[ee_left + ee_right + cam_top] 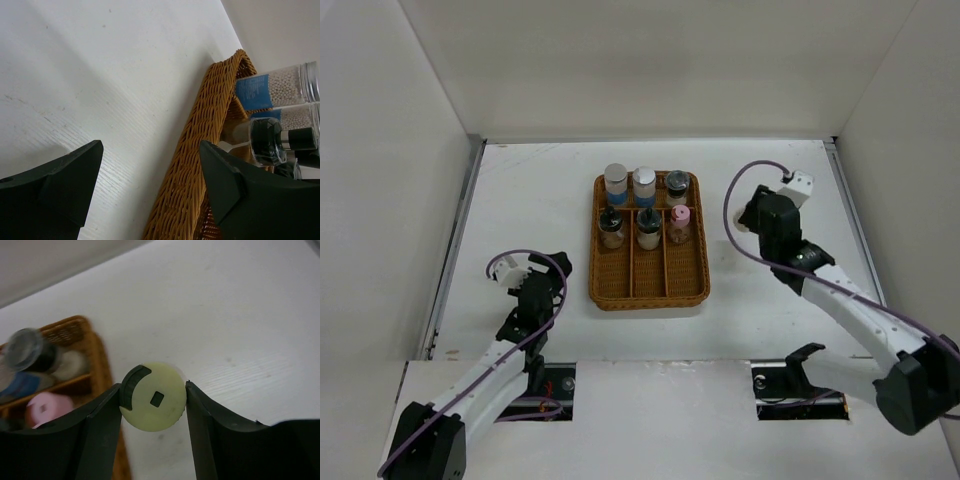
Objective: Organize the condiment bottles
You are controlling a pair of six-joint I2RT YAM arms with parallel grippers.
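Snugly, right fingers [100, 430] pinch the cream-capped bottle [152, 402] by its round lid; left fingers [55, 180] stand apart.

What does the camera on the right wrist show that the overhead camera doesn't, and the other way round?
Only the right wrist view: a cream-capped bottle outside the tray, seen from above, with the right gripper closed against both sides of its cap. The overhead view does not clearly show that bottle.
Only the overhead view: the left arm to the left of the tray, and six bottles standing in two rows of three.
Both: the wicker tray and the pink-capped bottle in it.
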